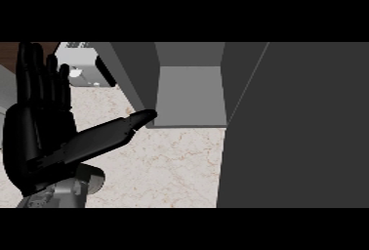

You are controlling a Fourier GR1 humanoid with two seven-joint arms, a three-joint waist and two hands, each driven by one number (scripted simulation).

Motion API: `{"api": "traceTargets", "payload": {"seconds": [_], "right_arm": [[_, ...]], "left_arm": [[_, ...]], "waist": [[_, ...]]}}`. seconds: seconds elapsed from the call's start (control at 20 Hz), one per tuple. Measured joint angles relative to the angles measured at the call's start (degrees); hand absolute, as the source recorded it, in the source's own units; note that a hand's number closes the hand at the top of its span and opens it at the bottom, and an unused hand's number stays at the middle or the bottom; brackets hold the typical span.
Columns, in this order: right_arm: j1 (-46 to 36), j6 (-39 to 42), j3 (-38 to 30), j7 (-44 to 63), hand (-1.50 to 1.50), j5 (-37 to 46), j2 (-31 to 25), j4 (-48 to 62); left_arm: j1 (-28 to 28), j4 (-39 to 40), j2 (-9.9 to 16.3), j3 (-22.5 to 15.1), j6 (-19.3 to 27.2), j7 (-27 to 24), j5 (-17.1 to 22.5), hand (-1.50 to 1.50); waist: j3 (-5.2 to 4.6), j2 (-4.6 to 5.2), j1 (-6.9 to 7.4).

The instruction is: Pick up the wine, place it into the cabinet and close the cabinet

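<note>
My left hand (39, 132) fills the left of the head view, open with fingers straight up and its thumb stretched right toward the cabinet's lower left corner. The grey cabinet (189, 97) stands at the upper middle, its inside shelf bare as far as I can see. Its dark door (296, 127) hangs open and covers the whole right side of the view. No wine bottle shows anywhere; the door may hide it. My right hand is out of sight.
A white and black appliance (86, 66) stands at the back left on the speckled beige counter (166, 171). A strip of brown wall shows at the top left corner.
</note>
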Motion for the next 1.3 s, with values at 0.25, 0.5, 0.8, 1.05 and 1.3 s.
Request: {"api": "traceTargets", "payload": {"seconds": [0.25, 0.5, 0.8, 1.05, 1.3], "right_arm": [[-0.1, -1.5, 2.1, 2.9, -1.50, 0.8, 0.1, -1.4], [-1.8, -3.0, 2.4, 5.8, -1.50, 1.2, -0.1, -2.3], [-3.6, -4.6, 3.6, 7.8, -1.50, 1.9, 0.2, -2.4], [-4.3, -6.1, 5.3, 9.5, -1.50, 2.3, 0.2, -2.8], [-4.8, -6.9, 5.3, 10.0, -1.50, 2.6, -0.3, -2.9]], "left_arm": [[-4.5, 0.5, 0.0, -4.6, 3.0, 7.6, -7.7, -1.50], [-7.7, 0.1, 0.0, -7.4, 4.3, 14.3, -14.0, -1.50], [-10.1, -0.3, 0.0, -9.2, 5.0, 19.5, -20.5, -1.50], [-10.4, -1.5, -0.1, -9.1, 4.3, 21.2, -24.6, -1.50], [-9.5, -4.2, -0.1, -8.7, 2.9, 23.5, -27.9, -1.50]], "waist": [[-0.01, -0.03, -0.13], [-0.01, -0.08, -0.04], [-0.02, -0.10, 0.04], [-0.03, -0.17, 0.00], [-0.03, -0.22, -0.02]]}}
